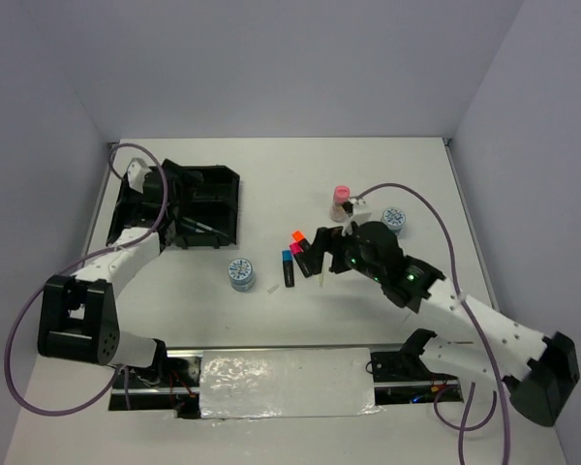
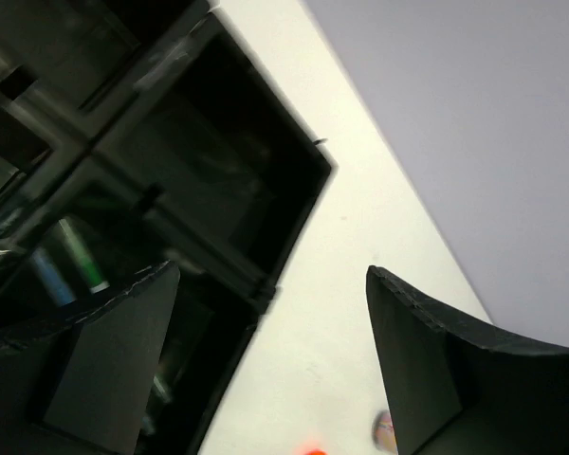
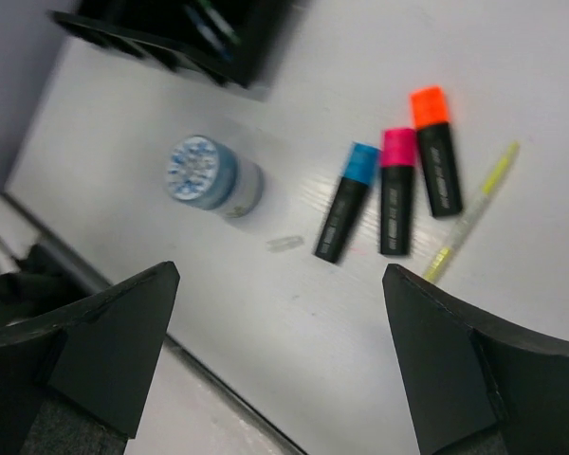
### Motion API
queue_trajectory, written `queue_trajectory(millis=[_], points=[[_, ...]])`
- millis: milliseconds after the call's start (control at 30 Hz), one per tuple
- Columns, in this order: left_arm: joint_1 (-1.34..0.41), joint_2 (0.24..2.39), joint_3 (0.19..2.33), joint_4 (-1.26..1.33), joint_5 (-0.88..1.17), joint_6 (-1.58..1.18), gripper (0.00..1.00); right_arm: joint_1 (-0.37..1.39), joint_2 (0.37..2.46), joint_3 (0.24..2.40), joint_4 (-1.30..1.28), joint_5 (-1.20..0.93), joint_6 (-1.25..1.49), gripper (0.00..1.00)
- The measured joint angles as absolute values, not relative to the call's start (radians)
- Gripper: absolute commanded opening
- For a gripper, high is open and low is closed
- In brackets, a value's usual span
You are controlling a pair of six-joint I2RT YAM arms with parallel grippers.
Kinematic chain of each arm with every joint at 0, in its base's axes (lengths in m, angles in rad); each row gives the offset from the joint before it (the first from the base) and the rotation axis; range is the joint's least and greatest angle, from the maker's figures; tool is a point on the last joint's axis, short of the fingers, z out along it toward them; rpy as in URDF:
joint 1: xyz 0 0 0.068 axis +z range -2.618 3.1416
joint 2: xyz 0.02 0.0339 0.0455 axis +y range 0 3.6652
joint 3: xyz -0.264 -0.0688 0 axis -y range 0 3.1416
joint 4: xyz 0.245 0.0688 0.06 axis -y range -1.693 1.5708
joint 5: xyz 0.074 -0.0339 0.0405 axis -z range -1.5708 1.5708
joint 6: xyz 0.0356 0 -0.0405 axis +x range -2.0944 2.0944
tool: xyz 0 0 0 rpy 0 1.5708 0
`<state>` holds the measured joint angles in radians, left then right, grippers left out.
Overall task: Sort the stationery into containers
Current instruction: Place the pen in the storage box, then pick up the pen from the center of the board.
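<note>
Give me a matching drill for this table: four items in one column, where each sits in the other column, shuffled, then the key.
Items
1. pink-capped bottle
2. black tray
3. yellow-green pen
4. pink-capped marker

Places
A. between the orange-capped marker and the blue-capped marker
B. standing by the far round tin
C. beside the orange-capped marker, on the side away from the other markers
D. farthest left of the four in the top view

Pairs: 1-B, 2-D, 3-C, 4-A
</note>
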<state>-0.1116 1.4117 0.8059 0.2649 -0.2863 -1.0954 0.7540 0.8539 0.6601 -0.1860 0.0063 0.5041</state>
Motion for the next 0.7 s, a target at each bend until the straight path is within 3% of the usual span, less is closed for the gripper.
queue_trajectory(millis=[100, 333, 600, 700], points=[[-0.112, 1.374, 0.939, 0.115, -0.244, -1.060, 0.99, 0.746, 1.022, 0.749, -0.256, 0.078, 0.514, 0.93], [-0.112, 1.231, 1.181, -0.135, -0.085, -0.864, 0.99, 0.707, 1.345, 0.847, -0.369, 0.229, 0.583, 0.52], [-0.112, 1.114, 1.064, -0.374, 0.084, -0.628, 0.99, 0.674, 1.494, 0.871, -0.381, 0.252, 0.606, 0.49], [-0.113, 1.102, 1.026, -0.443, 0.128, -0.569, 0.99, 0.669, 1.509, 0.871, -0.371, 0.247, 0.608, 0.44]])
